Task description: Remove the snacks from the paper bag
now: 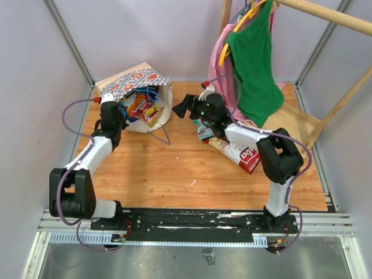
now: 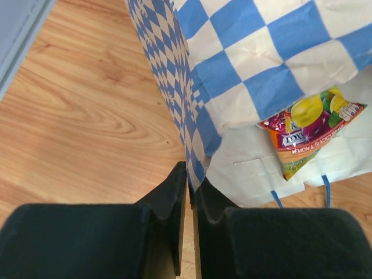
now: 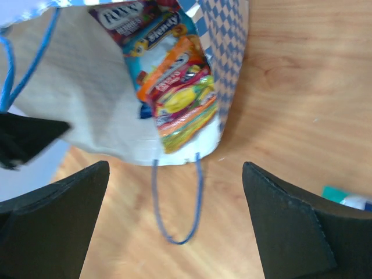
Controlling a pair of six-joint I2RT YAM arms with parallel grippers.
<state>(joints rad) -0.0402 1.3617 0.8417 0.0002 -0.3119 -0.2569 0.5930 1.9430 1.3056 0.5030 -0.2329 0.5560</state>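
The right arm (image 1: 244,135) covers part of the red-and-white packet (image 1: 249,158) — the paper bag (image 1: 135,78) hides most of the snacks (image 1: 144,108) inside, their lettering blurred

Pale walls (image 1: 35,58) enclose a wooden tabletop (image 1: 174,174).

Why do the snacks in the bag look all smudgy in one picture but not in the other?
Right wrist view: blurry all over, so the snacks and their letters smear. Left wrist view: sharp, the paper bag has crisp checks and the orange-green packet has readable lettering. Top view: even, soft light, only faint shadows.
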